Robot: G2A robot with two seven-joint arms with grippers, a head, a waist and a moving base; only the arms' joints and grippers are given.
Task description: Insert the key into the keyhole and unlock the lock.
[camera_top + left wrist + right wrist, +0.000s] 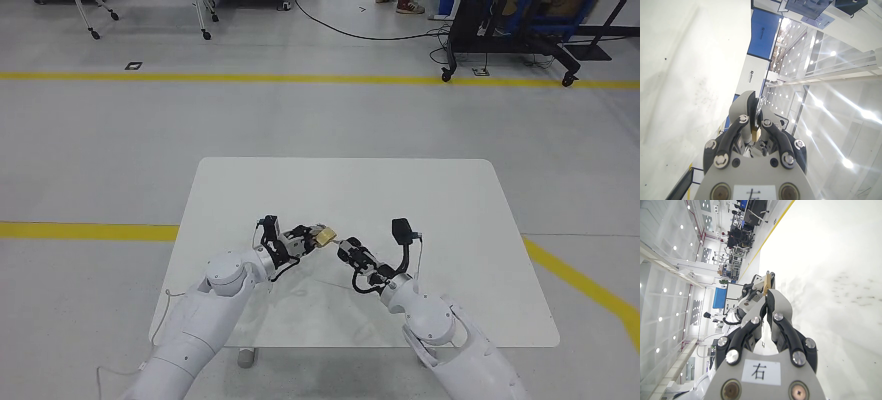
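The lock (325, 236) hangs in the air over the middle of the near part of the table (450, 200), a small brass slab pinched in the left gripper (755, 103), whose fingers are pressed tight on it with a shiny bit of metal showing between the pads. From where the right arm looks on, the lock's lower end sits just at the tip of the right gripper (767, 300); the two arms meet nose to nose above the tabletop. The right gripper's fingers are pressed together as well. I take it the key is nipped between them, but it is too thin and too hidden for me to make out, so I cannot say how far it has gone into the keyhole, if at all. To my eye this is the insertion step, with the turn not yet done. Next the right arm needs to line the key up with the keyhole and push it straight in, then twist, while the left holds the lock firm against that push.
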